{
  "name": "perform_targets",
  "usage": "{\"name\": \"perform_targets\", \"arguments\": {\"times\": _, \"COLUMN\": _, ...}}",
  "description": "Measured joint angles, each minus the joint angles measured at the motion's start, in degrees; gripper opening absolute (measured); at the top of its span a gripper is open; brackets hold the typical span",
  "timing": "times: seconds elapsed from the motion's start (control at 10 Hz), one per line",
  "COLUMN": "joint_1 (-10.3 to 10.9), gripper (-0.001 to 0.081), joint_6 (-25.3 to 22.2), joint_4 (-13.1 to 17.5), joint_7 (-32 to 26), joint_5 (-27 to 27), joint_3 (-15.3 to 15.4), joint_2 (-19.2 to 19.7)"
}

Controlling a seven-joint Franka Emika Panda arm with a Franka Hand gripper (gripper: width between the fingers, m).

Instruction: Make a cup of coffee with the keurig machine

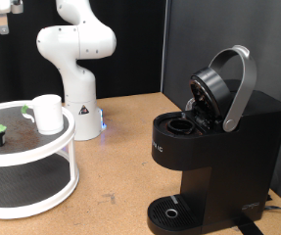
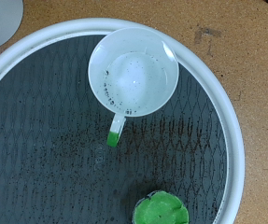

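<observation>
On the round tray (image 2: 229, 140), open mesh lies everywhere except the cup (image 2: 133, 72) at 12 o'clock and the pod (image 2: 160, 209) at 6.

The white arm (image 1: 73, 49) stands at the exterior view's ten o'clock, its base planted, its upper joints bending toward eleven o'clock and out of frame. The gripper's white body shows at the top left, a pale grey finger hanging below it.

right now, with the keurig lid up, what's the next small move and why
Probably lower toward the green-topped pod on the white tray. The keurig machine stands open with its chamber seemingly empty, the cup sits on the tray too, and the gripper's fingers show only in the exterior view's top-left corner.
</observation>
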Motion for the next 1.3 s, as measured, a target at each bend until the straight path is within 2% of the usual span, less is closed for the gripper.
{"name": "perform_targets", "arguments": {"times": 0.2, "joint_1": 0.08, "gripper": 0.0802, "joint_6": 0.02, "joint_4": -0.49, "joint_7": -2.06, "joint_5": 0.01, "joint_3": -0.19, "joint_2": -0.07}}
{"name": "perform_targets", "arguments": {"times": 0.4, "joint_1": 0.79, "gripper": 0.0802, "joint_6": 0.47, "joint_4": -2.97, "joint_7": -12.24, "joint_5": -2.96, "joint_3": -1.81, "joint_2": 0.24}}
{"name": "perform_targets", "arguments": {"times": 0.5, "joint_1": 1.48, "gripper": 0.0802, "joint_6": 2.74, "joint_4": -4.76, "joint_7": -18.02, "joint_5": -5.93, "joint_3": -2.86, "joint_2": 0.94}}
{"name": "perform_targets", "arguments": {"times": 0.7, "joint_1": 1.85, "gripper": 0.0802, "joint_6": 9.93, "joint_4": -7.9, "joint_7": -22.3, "joint_5": -10.18, "joint_3": -3.9, "joint_2": 2.35}}
{"name": "perform_targets", "arguments": {"times": 0.8, "joint_1": 1.8, "gripper": 0.0802, "joint_6": 9.06, "joint_4": -7.77, "joint_7": -22.21, "joint_5": -9.74, "joint_3": -3.91, "joint_2": 2.35}}
{"name": "perform_targets", "arguments": {"times": 1.1, "joint_1": 4.0, "gripper": 0.0802, "joint_6": 9.6, "joint_4": -7.93, "joint_7": -35.55, "joint_5": -9.11, "joint_3": -7.07, "joint_2": 2.28}}
{"name": "perform_targets", "arguments": {"times": 1.2, "joint_1": 4.8, "gripper": 0.0802, "joint_6": 12.21, "joint_4": -8.55, "joint_7": -37.08, "joint_5": -9.13, "joint_3": -8.14, "joint_2": 2.87}}
{"name": "perform_targets", "arguments": {"times": 1.3, "joint_1": 5.11, "gripper": 0.0802, "joint_6": 16.9, "joint_4": -9.81, "joint_7": -36.74, "joint_5": -9.23, "joint_3": -9.04, "joint_2": 3.98}}
